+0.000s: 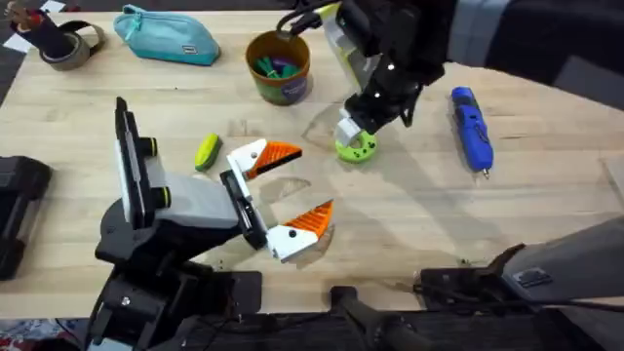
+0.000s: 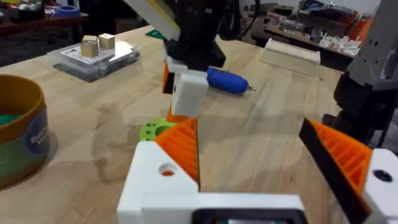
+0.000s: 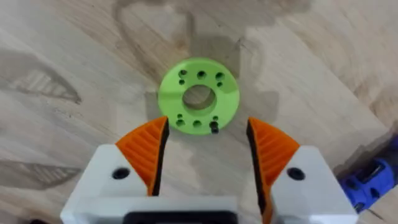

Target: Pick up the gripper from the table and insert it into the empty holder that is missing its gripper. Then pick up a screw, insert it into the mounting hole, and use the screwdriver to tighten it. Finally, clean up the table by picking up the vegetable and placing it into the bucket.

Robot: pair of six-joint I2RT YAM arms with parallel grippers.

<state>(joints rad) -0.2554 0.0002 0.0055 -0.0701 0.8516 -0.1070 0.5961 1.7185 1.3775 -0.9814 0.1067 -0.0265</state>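
Note:
The lime-green round gripper (image 3: pixel 199 96) lies flat on the table, holes facing up. My right gripper (image 3: pixel 208 140) hovers over it, open, its orange fingertips (image 3: pixel 146 149) just short of the part's near rim. From overhead the gripper part (image 1: pixel 357 148) sits under my right gripper (image 1: pixel 353 132). The blue screwdriver (image 1: pixel 471 127) lies to its right. My left gripper (image 1: pixel 297 185) is open with nothing in it at mid-table, beside the yellow-green vegetable (image 1: pixel 207 152). The orange-brown bucket (image 1: pixel 278 66) stands at the back. The holder and screw are out of view.
A teal zip pouch (image 1: pixel 166 34) and a tape roll (image 1: pixel 63 44) lie at the back left. A clear box with wooden blocks (image 2: pixel 96 53) sits beyond the bucket (image 2: pixel 18 137). A black block (image 1: pixel 19 210) sits at the left edge.

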